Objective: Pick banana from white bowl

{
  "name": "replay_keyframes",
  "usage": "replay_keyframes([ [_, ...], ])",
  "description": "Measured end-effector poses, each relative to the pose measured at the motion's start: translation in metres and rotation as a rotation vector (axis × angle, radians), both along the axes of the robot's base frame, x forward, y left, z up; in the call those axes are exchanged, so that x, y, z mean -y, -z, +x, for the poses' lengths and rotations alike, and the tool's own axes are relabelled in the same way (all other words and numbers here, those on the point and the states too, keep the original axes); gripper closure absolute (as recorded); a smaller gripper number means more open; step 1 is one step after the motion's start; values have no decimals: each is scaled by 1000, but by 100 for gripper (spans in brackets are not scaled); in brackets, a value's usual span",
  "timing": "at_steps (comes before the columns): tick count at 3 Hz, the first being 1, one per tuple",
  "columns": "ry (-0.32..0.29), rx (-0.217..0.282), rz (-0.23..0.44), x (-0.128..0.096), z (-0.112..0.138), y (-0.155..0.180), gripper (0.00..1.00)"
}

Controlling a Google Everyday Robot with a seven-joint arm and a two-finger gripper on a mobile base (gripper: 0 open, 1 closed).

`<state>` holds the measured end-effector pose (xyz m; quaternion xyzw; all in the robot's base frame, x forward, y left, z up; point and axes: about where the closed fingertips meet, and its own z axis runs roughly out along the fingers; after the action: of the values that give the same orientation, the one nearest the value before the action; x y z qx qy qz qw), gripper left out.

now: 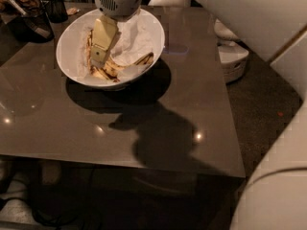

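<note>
The white bowl [72, 37] stands at the back left of the brown table, lined with crumpled white paper. The banana [111, 70], a small brown-blotched bunch, lies along the bowl's left and front inside, with one end pointing right [145, 59]. My gripper [100, 56] hangs from the white wrist at the top. In the picture it overlaps the left half of the bowl and the banana's left part, covering some of it. I cannot tell whether it touches the banana.
A dark cup [56, 6] and a black holder with utensils [33, 20] stand at the table's back left, close to the bowl. A white round device [232, 56] sits on the floor to the right. The table's front edge [124, 164] is near.
</note>
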<state>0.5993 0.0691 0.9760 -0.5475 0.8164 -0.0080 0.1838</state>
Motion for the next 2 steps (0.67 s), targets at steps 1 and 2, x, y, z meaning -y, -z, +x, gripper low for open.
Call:
replay_keyframes([
  [1, 80, -24, -20, 6, 6, 5, 0],
  [2, 145, -40, -42, 8, 15, 10, 0],
])
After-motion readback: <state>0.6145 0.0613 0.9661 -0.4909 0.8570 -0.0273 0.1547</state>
